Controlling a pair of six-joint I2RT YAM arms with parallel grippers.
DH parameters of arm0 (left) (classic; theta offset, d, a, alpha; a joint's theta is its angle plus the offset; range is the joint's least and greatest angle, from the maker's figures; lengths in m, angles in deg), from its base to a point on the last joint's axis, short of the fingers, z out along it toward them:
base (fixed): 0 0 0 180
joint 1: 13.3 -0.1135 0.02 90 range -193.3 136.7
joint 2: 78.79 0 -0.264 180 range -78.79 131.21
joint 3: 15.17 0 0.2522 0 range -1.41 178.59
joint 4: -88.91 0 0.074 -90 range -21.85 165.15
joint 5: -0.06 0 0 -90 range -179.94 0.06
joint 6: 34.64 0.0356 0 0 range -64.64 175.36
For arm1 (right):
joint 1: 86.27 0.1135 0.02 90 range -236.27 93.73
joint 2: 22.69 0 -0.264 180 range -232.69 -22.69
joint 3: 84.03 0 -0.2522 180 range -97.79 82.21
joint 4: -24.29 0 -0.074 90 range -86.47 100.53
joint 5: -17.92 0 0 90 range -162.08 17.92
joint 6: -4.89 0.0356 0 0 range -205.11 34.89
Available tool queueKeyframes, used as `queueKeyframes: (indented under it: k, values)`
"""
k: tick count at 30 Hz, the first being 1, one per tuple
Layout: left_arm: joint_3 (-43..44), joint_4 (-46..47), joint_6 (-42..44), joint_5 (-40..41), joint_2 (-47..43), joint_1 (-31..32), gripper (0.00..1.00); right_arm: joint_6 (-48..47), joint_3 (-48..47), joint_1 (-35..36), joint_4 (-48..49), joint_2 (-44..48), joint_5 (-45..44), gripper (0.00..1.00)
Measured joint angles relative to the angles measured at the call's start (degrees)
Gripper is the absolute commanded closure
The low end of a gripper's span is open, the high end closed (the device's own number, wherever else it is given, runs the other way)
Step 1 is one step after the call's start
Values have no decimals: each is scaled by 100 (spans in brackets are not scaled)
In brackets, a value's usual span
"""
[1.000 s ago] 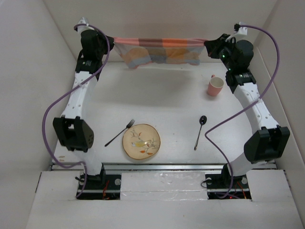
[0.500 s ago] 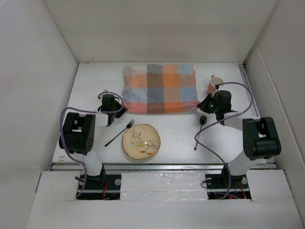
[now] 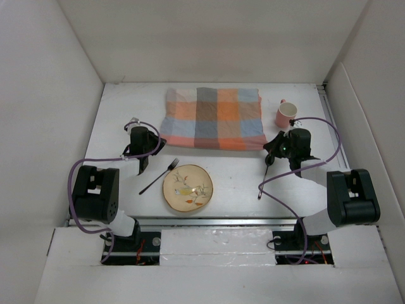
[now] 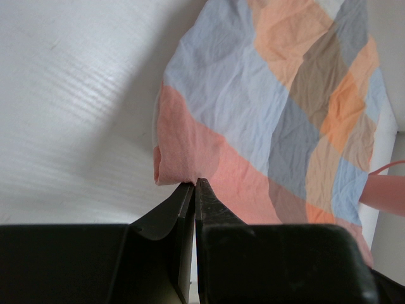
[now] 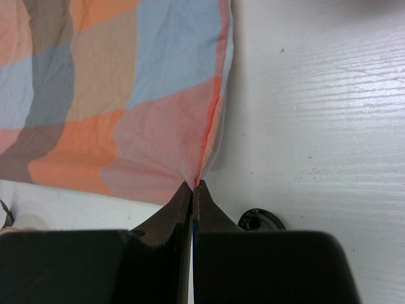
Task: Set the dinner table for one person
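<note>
The orange-blue checked cloth point(image 3: 214, 117) is stretched over the far middle of the white dinner table point(image 3: 126, 107), its near edge still held up. My left gripper point(image 3: 159, 142) is shut on the cloth's near left corner, as the left wrist view point(image 4: 194, 183) shows, with the cloth point(image 4: 278, 107) stretching away. My right gripper point(image 3: 269, 146) is shut on the near right corner, as the right wrist view point(image 5: 195, 183) shows on the cloth point(image 5: 126, 95). Both grippers are low at the table.
A patterned plate point(image 3: 188, 188) sits near the front middle. A dark fork point(image 3: 159, 176) lies left of it. A dark spoon point(image 3: 264, 174) lies right, its bowl point(image 5: 261, 220) just by my right gripper. A pink cup point(image 3: 286, 114) stands at the far right and shows in the left wrist view point(image 4: 383, 190).
The cloth, held stretched in the air at the back one second ago, has been brought forward and lowered. Both arms have dropped low, still gripping its near corners.
</note>
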Motion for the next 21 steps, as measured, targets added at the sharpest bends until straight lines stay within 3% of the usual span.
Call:
queueKeyframes:
  k: [7, 9, 10, 12, 14, 17, 21]
  values:
    - [-385, -271, -31, 210, -476, 2, 100, 79, 256, 111, 17, 560, -57, 100]
    - [-507, -289, -33, 254, -640, 2, 98, 96, 387, 142, 7, 686, -66, 94]
    - [-562, -293, -35, 260, -697, 2, 86, 105, 437, 146, 7, 713, -66, 89]
    - [-614, -315, -11, 306, -730, 0, 74, 111, 455, 144, -79, 710, -122, 67]
    - [-645, -328, 15, 365, -726, -7, 55, 114, 455, 136, -125, 710, -210, 46]
    - [-678, -330, 26, 396, -739, -15, 33, 94, 455, 142, -179, 750, -310, 37]
    - [-820, -400, -33, 323, -1174, -13, 28, 81, 450, 385, -723, 1687, -625, 33]
